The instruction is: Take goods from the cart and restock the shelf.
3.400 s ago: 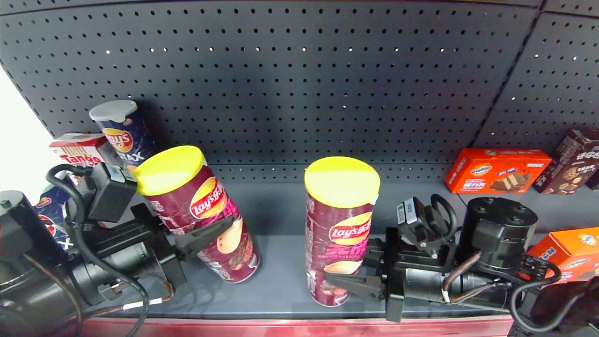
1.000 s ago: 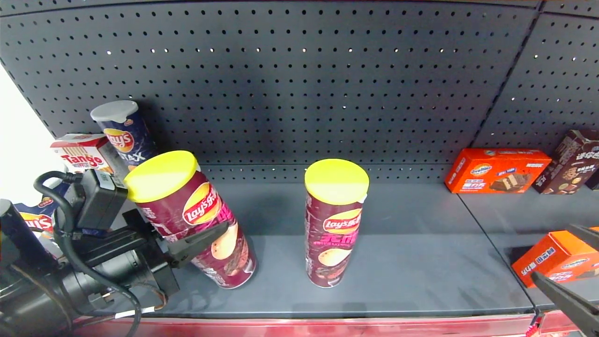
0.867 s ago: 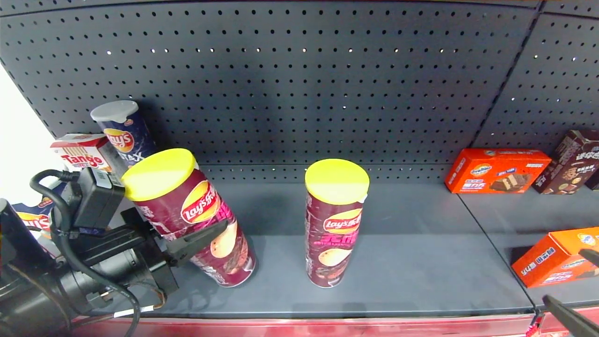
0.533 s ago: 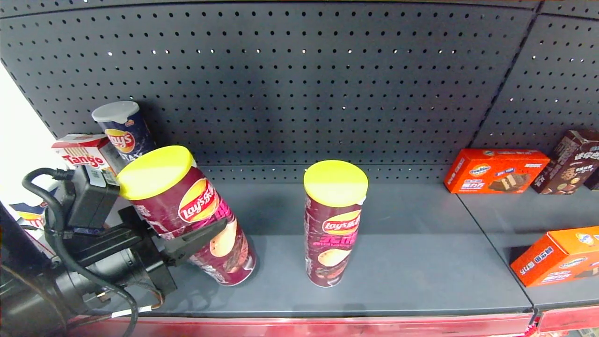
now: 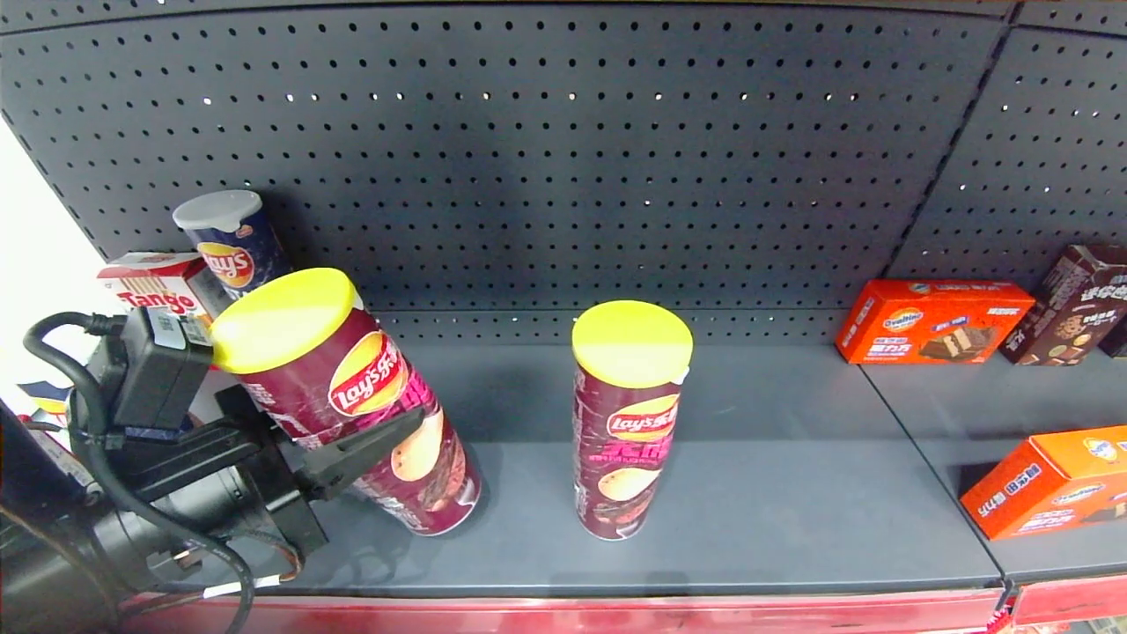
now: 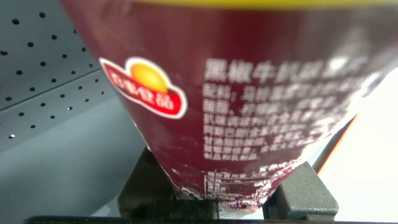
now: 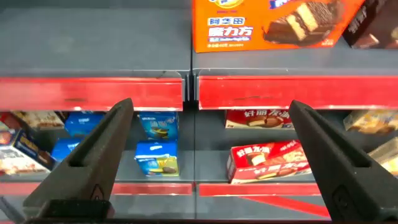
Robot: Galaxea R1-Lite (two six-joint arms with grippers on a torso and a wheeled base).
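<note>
Maroon cylindrical crisp can with yellow plastic lid [image 5: 352, 405]: clamped at mid-body by the left gripper [image 5: 352, 436], base low on the dark grey metal shelf [image 5: 775, 502], long axis tilted with the lid leaning to the robot's left, away from the matching upright can [image 5: 627, 423] standing free beside it. Right gripper [image 7: 210, 104]: jaws wide, empty, facing red-edged lower shelves [image 7: 93, 93]. Against the earlier frames, it has left the upright can and withdrawn, and the held can has tipped further left.
</note>
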